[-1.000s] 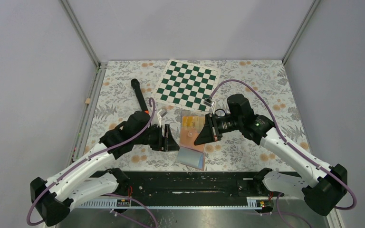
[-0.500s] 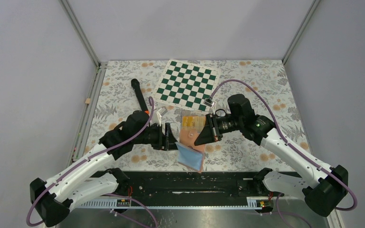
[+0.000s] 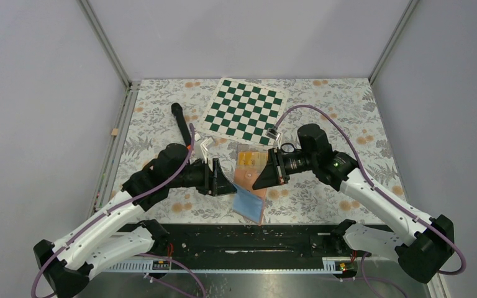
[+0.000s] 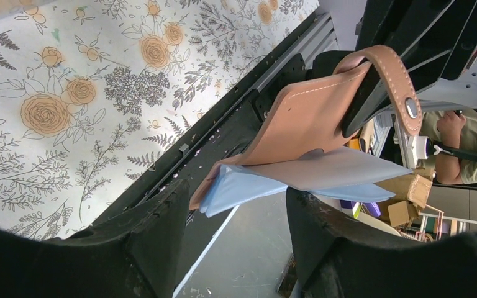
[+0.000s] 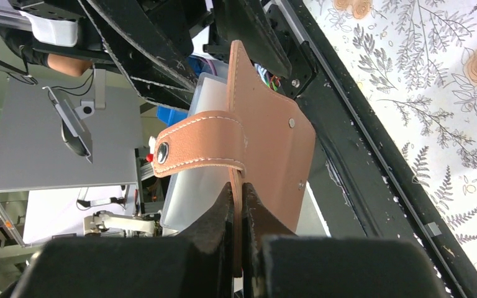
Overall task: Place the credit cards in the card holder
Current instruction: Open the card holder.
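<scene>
My right gripper (image 3: pixel 263 178) is shut on the tan card holder (image 3: pixel 246 180), pinching its leather edge (image 5: pixel 237 205) and holding it above the table. The snap strap (image 5: pixel 192 148) loops over the holder (image 5: pixel 270 139). Its light blue inner pockets (image 3: pixel 249 203) hang open toward the near edge. My left gripper (image 3: pixel 225 184) stands open just left of the holder. In the left wrist view the blue pocket corner (image 4: pixel 223 195) lies in the gap between the fingers (image 4: pixel 152 226), and neither finger presses it. Yellow-orange credit cards (image 3: pixel 251 159) lie on the table behind the holder.
A green-white chessboard (image 3: pixel 244 113) lies at the back. A black stick-shaped tool (image 3: pixel 181 123) sits at the back left. The black rail (image 3: pixel 254 239) runs along the near edge.
The left arm has shifted slightly left and its gripper sits a little higher beside the holder. The blue pockets have swung and show more of their blue face. The right gripper keeps its grip.
</scene>
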Controlling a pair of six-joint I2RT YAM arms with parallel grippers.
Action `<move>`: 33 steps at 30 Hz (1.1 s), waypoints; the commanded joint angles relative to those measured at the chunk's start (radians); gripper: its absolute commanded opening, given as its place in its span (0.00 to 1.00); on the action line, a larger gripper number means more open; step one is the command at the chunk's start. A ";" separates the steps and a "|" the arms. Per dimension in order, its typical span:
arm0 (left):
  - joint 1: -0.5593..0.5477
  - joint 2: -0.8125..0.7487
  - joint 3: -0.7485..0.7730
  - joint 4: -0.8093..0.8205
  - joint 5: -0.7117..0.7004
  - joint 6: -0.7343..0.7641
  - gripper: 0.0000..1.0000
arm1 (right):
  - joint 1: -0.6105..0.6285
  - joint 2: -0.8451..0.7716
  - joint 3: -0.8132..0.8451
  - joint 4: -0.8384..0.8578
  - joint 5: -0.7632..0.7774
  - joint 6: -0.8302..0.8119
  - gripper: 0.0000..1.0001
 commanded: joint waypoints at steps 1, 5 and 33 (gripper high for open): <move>0.007 -0.012 0.006 0.091 0.054 -0.011 0.60 | -0.004 -0.003 0.002 0.111 -0.064 0.066 0.00; 0.009 -0.010 -0.017 0.148 0.063 -0.022 0.69 | -0.005 -0.005 -0.004 0.163 -0.086 0.136 0.00; 0.081 -0.095 -0.213 0.607 0.272 -0.253 0.26 | -0.005 -0.011 -0.192 0.705 0.010 0.694 0.00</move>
